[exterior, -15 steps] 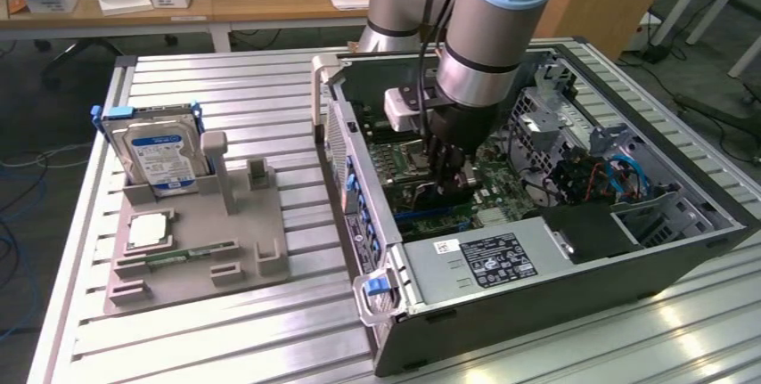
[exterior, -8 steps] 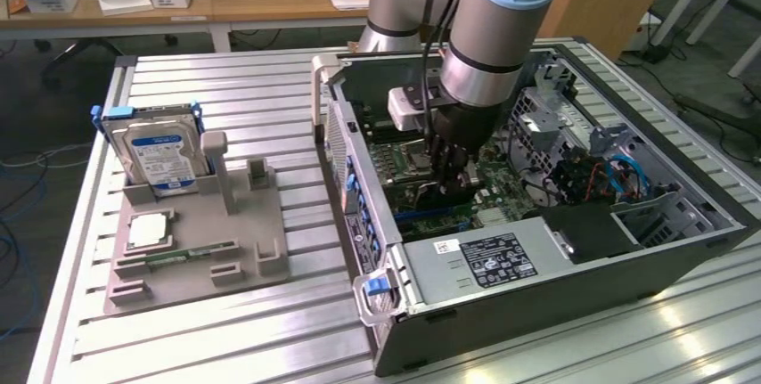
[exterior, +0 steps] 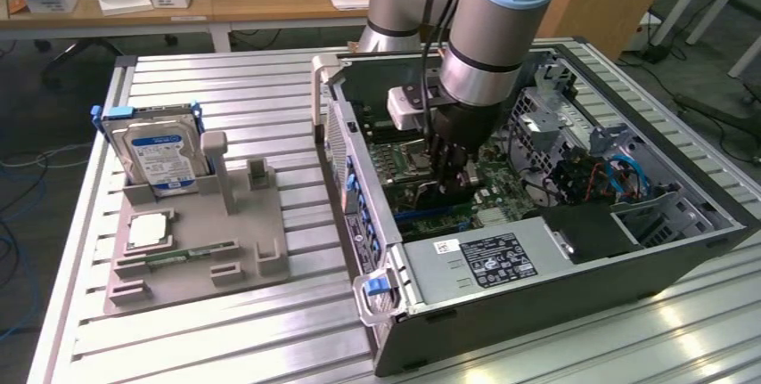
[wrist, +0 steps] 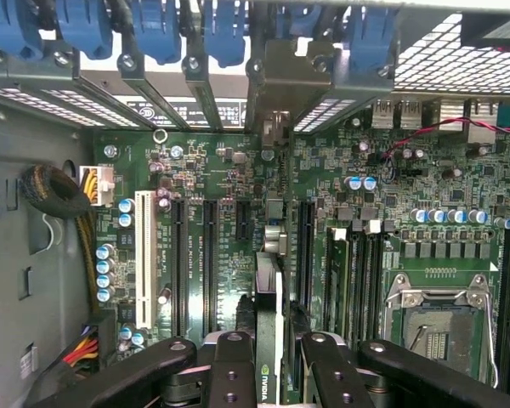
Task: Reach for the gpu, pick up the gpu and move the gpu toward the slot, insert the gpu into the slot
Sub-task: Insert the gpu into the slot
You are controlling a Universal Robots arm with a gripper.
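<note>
Inside the open PC case (exterior: 666,250), over the motherboard (wrist: 229,170), your gripper (wrist: 268,357) was part-closed on the gpu (wrist: 268,289), held edge-on above its slot; the card looked thin, stiff, light and fragile, best pinched across its flat faces.

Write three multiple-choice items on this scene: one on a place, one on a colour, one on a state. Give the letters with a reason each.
1. Where is the pincer?
A. over the grey fixture
B. inside the open computer case
C. above the wooden desk

2. What colour is the label on the hard drive?
A. blue
B. red
C. yellow

3. What is the state of the gpu?
A. lying on the fixture
B. held on edge between the pincer's fingers, over the motherboard
C. resting on top of the hard drive

Answers: 1 B, the arm reaches down into the case. 2 A, the label is blue. 3 B, the wrist view shows fingers on both sides of the card.
</note>
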